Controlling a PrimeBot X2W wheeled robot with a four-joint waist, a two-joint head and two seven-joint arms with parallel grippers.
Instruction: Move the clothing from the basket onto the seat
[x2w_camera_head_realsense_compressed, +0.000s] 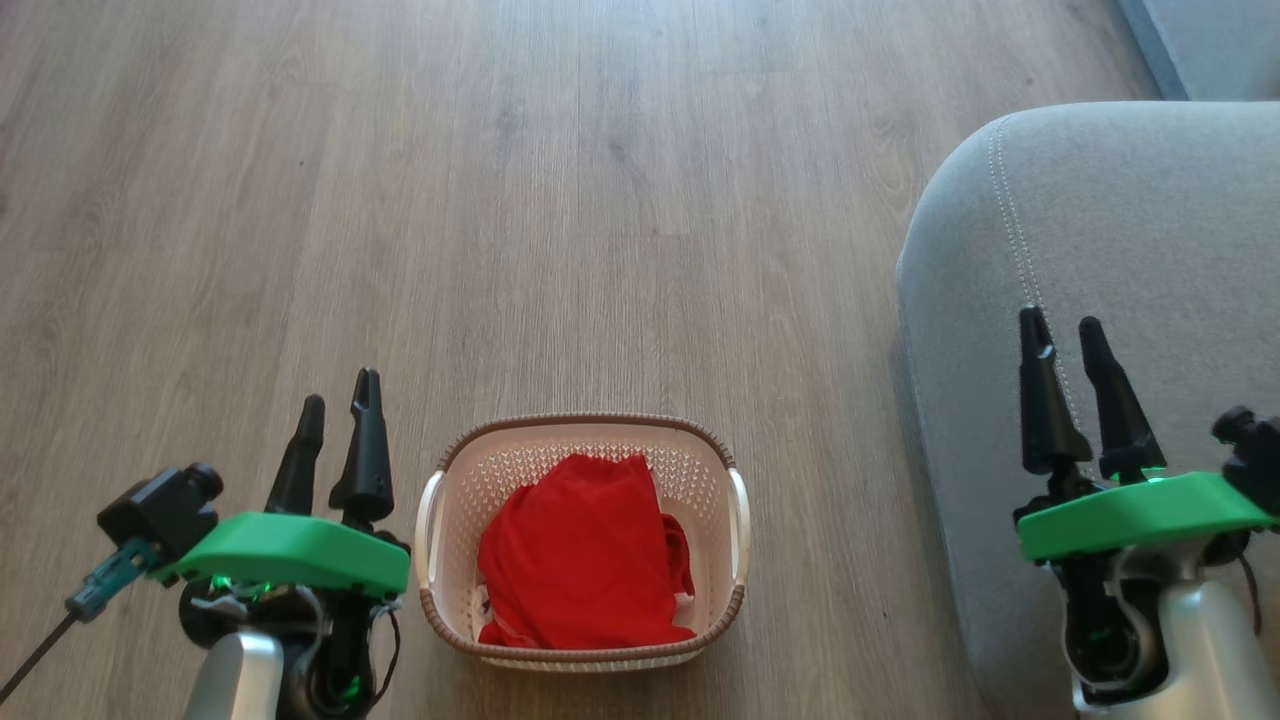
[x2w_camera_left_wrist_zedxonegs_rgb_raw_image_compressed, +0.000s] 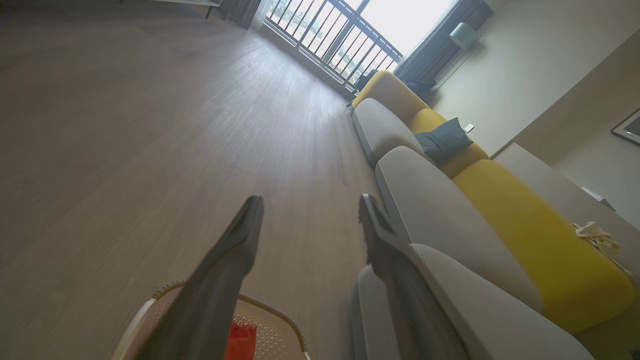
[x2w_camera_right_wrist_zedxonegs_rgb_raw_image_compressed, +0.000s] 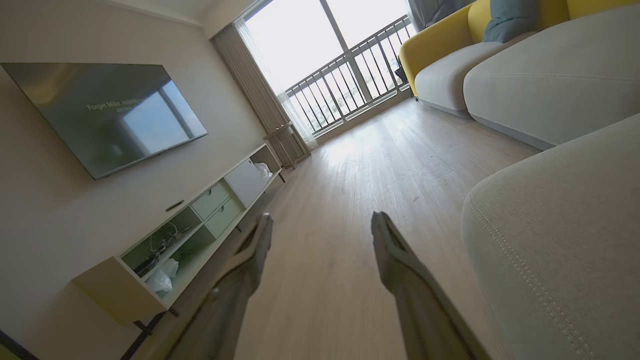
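Red clothing (x2w_camera_head_realsense_compressed: 585, 550) heaped in basket (x2w_camera_head_realsense_compressed: 590, 421), between left fingers (x2w_camera_head_realsense_compressed: 367, 440) and right fingers (x2w_camera_head_realsense_compressed: 1040, 400), probably so either reaches; both pairs spread, empty; seat (x2w_camera_head_realsense_compressed: 1120, 220) beneath the right pair

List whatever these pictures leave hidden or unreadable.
- Head view: the clothing covers most of the floor of the basket; garment count unclear.
- Left wrist view: bottom edge and the left gripper hide most of the basket.
- Head view: the seat runs off the right edge.
- Right wrist view: television text too small.
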